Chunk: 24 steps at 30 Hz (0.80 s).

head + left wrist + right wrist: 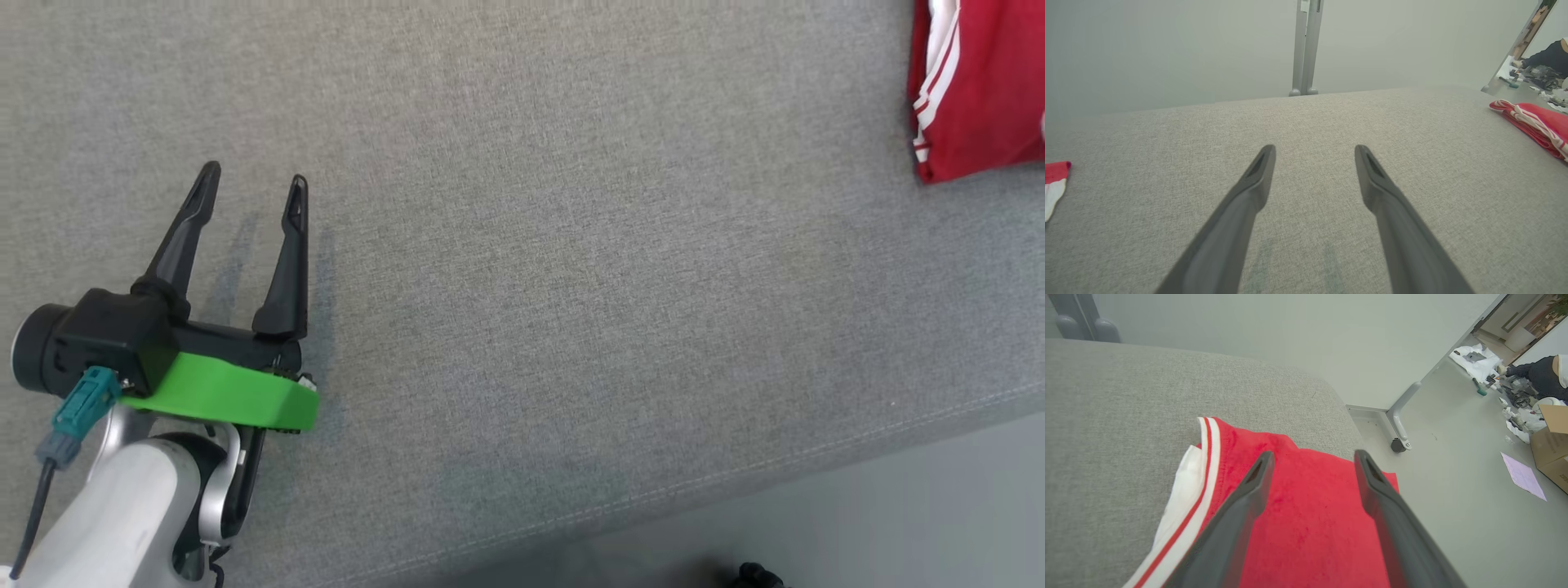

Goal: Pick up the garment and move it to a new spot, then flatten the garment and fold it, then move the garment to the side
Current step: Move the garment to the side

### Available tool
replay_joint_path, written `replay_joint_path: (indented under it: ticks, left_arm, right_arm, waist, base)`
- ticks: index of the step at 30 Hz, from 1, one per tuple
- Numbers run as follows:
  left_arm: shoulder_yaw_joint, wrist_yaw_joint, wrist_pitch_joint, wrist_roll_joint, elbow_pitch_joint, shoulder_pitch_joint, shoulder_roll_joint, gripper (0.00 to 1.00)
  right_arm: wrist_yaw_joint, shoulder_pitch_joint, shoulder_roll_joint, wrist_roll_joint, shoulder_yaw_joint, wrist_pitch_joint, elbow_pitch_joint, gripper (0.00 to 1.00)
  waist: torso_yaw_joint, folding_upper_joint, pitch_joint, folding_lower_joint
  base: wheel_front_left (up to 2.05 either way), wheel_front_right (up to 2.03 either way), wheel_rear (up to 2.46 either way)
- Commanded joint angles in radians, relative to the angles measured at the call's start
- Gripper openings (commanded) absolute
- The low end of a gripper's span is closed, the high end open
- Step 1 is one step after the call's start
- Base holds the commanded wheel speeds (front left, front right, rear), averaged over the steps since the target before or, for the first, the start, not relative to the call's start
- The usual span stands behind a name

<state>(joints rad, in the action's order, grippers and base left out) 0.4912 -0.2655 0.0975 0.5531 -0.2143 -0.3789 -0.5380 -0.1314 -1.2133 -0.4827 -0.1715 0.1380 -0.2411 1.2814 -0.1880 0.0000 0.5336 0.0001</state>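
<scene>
We are noting the left gripper gaping wide and empty over the left part of the grey woven-fabric pad. The folded red white-striped garment is lying at the pad's right edge, with the right gripper spread and empty above it. We are fearing a snagging fingertip dragging it off that edge.

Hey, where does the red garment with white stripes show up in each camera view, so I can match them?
Head view: red garment in the top right corner, cut by the edge.
Left wrist view: red garment at the far right edge.
Right wrist view: red garment at bottom centre, below the open right gripper.
Shared landmark: the grey fabric surface it lies on.
</scene>
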Motion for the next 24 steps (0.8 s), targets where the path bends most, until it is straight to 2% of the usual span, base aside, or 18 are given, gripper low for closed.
replay_joint_path:
  ticks: [1,9,16,24]
  left_arm:
    - [-0.001,0.005,0.013,0.007,0.016,0.007,0.01,1.0]
    - [-0.006,0.031,0.08,0.065,0.145,0.046,0.062,1.0]
    - [-0.019,0.046,0.13,0.105,0.26,0.087,0.106,1.0]
    - [-0.038,0.039,0.156,0.11,0.336,0.171,0.113,1.0]
  right_arm:
    - [0.001,0.015,0.01,0.001,0.005,-0.009,-0.012,1.0]
    - [0.001,0.1,0.064,-0.06,0.082,-0.024,-0.129,1.0]
    - [0.001,0.256,0.069,-0.159,0.135,-0.023,-0.322,1.0]
    - [0.001,0.48,0.104,-0.199,0.097,-0.023,-0.55,1.0]
  waist:
    - [0.01,0.0,-0.048,-0.0001]
    - [0.052,0.0,-0.197,-0.0001]
    - [0.102,0.0,-0.326,-0.0001]
    - [0.136,0.0,-0.439,-0.0001]
  base:
    - [0.0,0.0,0.0]
    - [0.0,0.0,0.0]
    - [0.0,0.0,0.0]
    - [0.0,0.0,0.0]
